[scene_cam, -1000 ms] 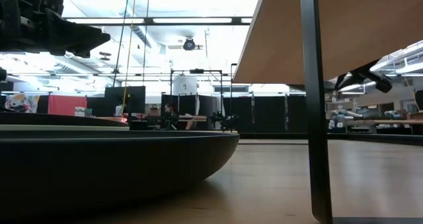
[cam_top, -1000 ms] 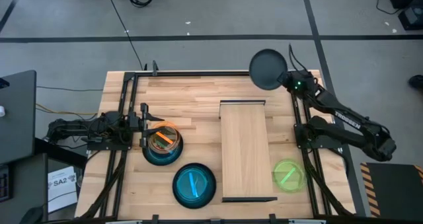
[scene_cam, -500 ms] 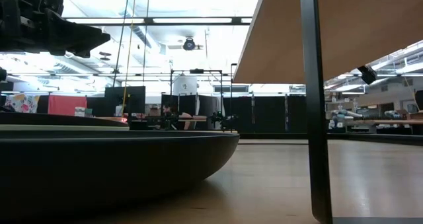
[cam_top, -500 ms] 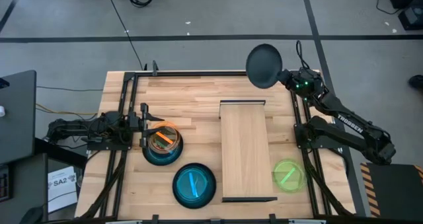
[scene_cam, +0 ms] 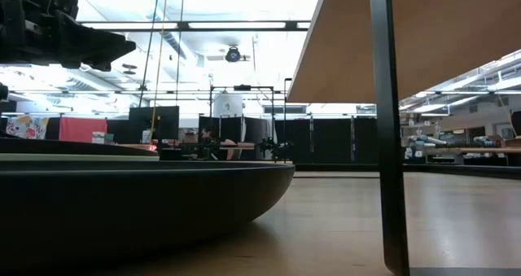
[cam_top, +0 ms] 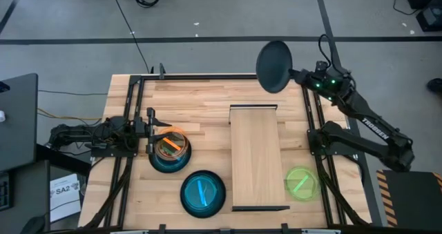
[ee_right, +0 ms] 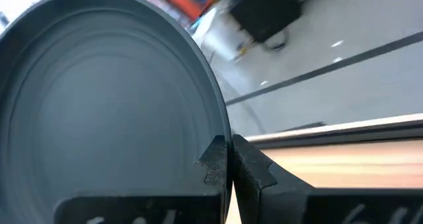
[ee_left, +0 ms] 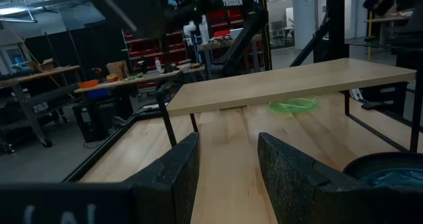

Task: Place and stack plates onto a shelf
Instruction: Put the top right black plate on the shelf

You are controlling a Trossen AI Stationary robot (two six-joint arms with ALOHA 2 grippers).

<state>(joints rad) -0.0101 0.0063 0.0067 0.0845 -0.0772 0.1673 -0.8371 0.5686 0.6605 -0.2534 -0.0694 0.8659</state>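
Observation:
My right gripper (cam_top: 295,74) is high over the table's far right corner, shut on a matte black plate (cam_top: 274,67) that stands tipped on edge; the right wrist view fills with this plate (ee_right: 106,98). The pale wood shelf (cam_top: 257,158) stands right of centre on thin dark legs. An orange plate lies on a teal-blue one (cam_top: 169,150) at the left. Another teal-blue plate (cam_top: 203,192) lies near the near edge, and a lime-green plate (cam_top: 302,182) lies right of the shelf. My left gripper (cam_top: 148,132) waits open, just left of the orange stack. My right gripper pinches the black plate's rim (ee_right: 218,135) between its two fingers, one finger (ee_right: 213,163) on the hollow face and one on the back. The plate is lifted clear of the table and stands tilted nearly on edge, reaching from the fingers toward the table's left.
Dark frame rails (cam_top: 131,123) run along the table's left and right sides. In the low view a plate's dark side (scene_cam: 122,203) fills the foreground, beside the shelf's leg (scene_cam: 383,146). Bare wood lies between the left plates and the shelf.
My right gripper has risen with the black plate, leaving the low view upward, and its wrist has drawn toward the table's right edge. The plate has tipped from nearly flat toward standing on edge, and shows narrower from above.

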